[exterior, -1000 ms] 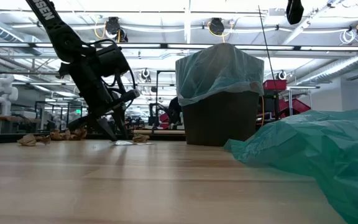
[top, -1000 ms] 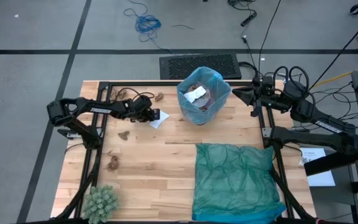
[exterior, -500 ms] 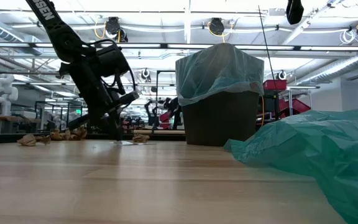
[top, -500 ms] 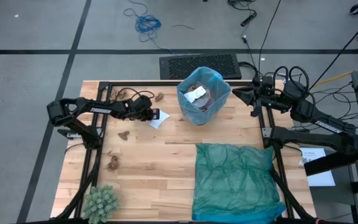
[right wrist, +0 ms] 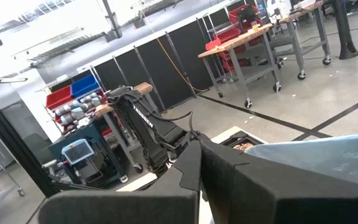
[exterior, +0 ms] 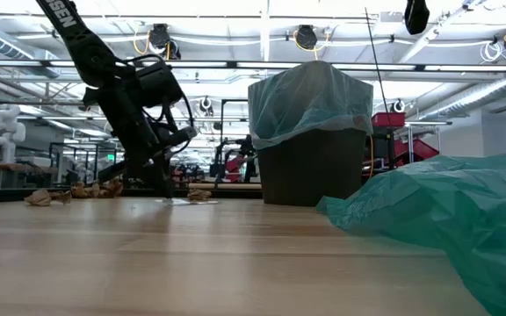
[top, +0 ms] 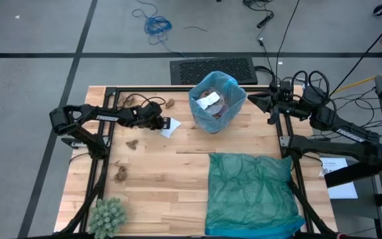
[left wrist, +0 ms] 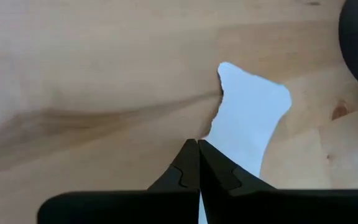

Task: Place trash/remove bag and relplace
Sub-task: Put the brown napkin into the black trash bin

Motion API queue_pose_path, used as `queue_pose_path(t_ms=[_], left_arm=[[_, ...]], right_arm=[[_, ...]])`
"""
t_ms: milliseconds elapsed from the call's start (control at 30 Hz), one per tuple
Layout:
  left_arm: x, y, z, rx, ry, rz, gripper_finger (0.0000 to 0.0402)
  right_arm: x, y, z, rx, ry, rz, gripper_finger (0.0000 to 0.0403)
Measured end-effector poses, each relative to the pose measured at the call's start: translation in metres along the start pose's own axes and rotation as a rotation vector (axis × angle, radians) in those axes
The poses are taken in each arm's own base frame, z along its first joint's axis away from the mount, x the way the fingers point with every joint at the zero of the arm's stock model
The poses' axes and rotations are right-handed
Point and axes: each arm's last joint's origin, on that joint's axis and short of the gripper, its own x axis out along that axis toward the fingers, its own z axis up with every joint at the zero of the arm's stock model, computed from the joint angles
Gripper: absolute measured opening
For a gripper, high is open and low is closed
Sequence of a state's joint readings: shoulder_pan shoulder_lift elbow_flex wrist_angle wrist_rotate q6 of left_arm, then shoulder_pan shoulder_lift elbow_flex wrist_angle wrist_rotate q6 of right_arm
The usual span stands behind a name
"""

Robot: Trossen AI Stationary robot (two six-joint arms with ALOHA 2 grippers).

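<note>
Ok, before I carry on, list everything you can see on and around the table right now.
Bin: one, dark, far middle of table.
Bag: one, light blue, lining the bin.
Trash in the bin: brown wads, one white scrap.
White scrap: one, on table left of bin.
Brown wads: one left centre, one nearer, several at far left edge.
Teal bag: one, flat, near right.
Spiky ball: one, green, near left corner.
Mat: one, black, floor beyond table.
Left gripper: shut on the white scrap.
Right gripper: shut, right of bin.
</note>
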State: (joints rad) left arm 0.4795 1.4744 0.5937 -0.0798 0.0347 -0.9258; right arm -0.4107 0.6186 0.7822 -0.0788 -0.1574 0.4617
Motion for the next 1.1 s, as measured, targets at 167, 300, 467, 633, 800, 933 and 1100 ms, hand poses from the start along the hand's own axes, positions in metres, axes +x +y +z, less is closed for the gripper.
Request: queue_pose_path(t_ms=[167,300,467,633,800,933,1100], left_arm=[[-0.009,-0.011,0.002,0.069,-0.017,-0.05,0.0001],[-0.017,-0.02,0.008,0.096,-0.032,-0.09,0.0001],[-0.018,-0.021,0.007,0.096,0.026,-0.092,0.0001],[-0.019,-0.008,-0.001,0.073,0.114,0.033,0.0],[-0.02,-0.007,-0.002,0.075,0.151,0.034,0.0],[-0.035,-0.023,0.012,0.149,0.096,-0.049,0.0005],[-0.061,-0.049,0.051,0.29,-0.147,-0.049,0.0007]], right_arm=[[0.0,0.0,0.0,0.009,0.0,0.0,0.0],[0.0,0.0,0.0,0.013,0.0,0.0,0.0],[0.003,0.0,-0.002,0.056,0.038,0.04,0.0],[0.012,-0.003,-0.007,0.065,0.083,0.047,0.0],[0.021,-0.006,-0.011,0.071,0.113,0.032,0.0],[0.025,-0.008,-0.013,0.072,0.127,0.025,0.0],[0.027,-0.009,-0.014,0.073,0.137,0.024,0.0]])
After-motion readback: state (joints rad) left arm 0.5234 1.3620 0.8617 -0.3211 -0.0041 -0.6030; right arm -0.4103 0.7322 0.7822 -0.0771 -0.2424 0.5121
